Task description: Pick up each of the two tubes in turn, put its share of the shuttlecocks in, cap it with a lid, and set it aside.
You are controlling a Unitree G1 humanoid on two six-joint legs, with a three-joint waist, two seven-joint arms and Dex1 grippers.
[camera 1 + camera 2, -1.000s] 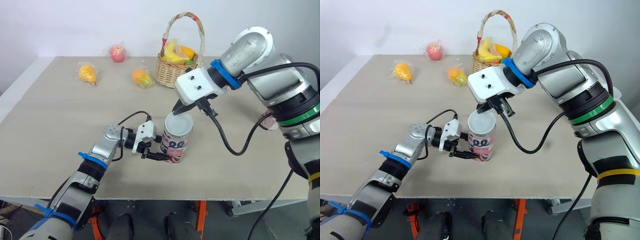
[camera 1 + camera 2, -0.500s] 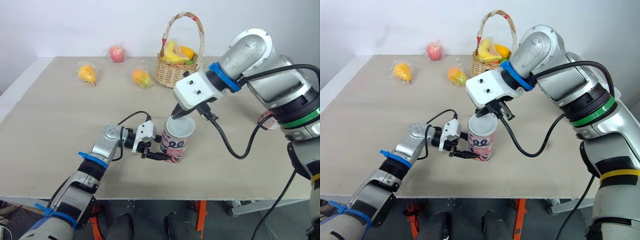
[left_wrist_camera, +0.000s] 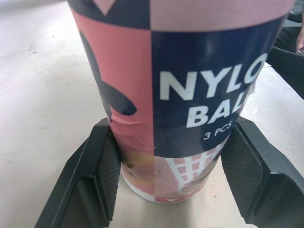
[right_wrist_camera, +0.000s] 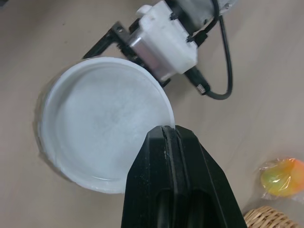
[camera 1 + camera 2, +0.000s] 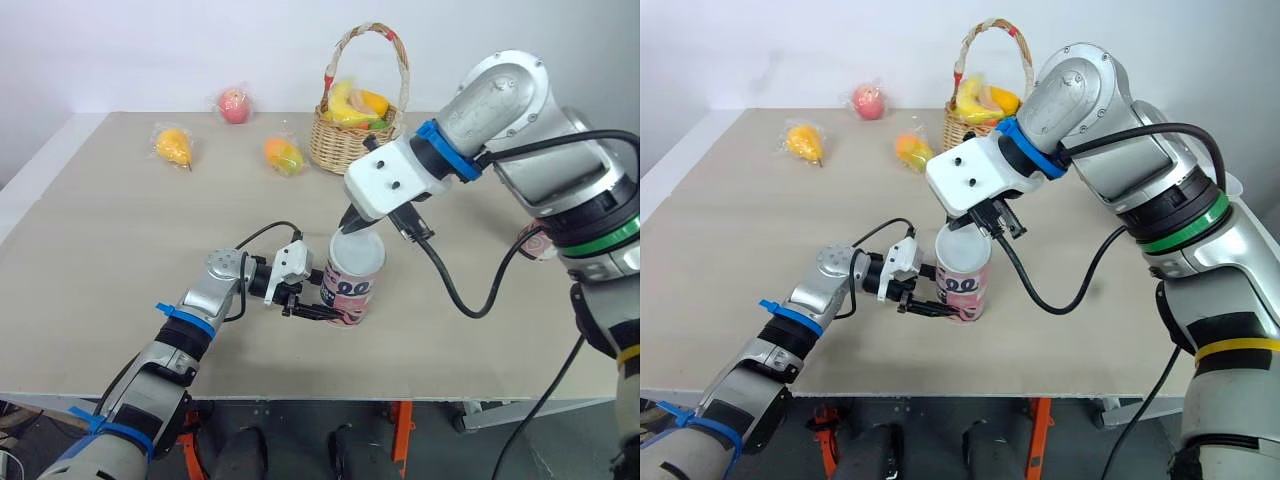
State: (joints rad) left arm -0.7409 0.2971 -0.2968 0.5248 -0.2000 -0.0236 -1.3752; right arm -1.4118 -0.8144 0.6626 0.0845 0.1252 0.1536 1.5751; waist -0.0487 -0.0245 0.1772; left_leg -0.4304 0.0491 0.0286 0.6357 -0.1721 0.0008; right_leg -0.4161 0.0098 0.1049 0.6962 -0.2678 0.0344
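A pink and navy tube (image 5: 353, 292) stands upright near the table's front middle. My left gripper (image 5: 325, 310) is shut on its lower part, with black fingers (image 3: 102, 171) against both sides. A white lid (image 4: 102, 124) lies on the tube's top, slightly tilted. My right gripper (image 5: 350, 226) is shut on the lid's rim from above and behind, its two fingers (image 4: 173, 156) pressed together. A second pink tube (image 5: 535, 243) sits at the right, mostly hidden behind my right arm. The lid hides the inside of the held tube.
A wicker basket (image 5: 345, 148) with bananas and other fruit stands behind the tube. A red apple (image 5: 234, 105), a yellow pear (image 5: 174, 147) and an orange fruit (image 5: 283, 156) in wrappers lie at the back left. A black cable (image 5: 455, 290) hangs from my right wrist.
My right gripper has nudged the lid about on the tube's top, down and slightly left. The left gripper and the tube have stayed still.
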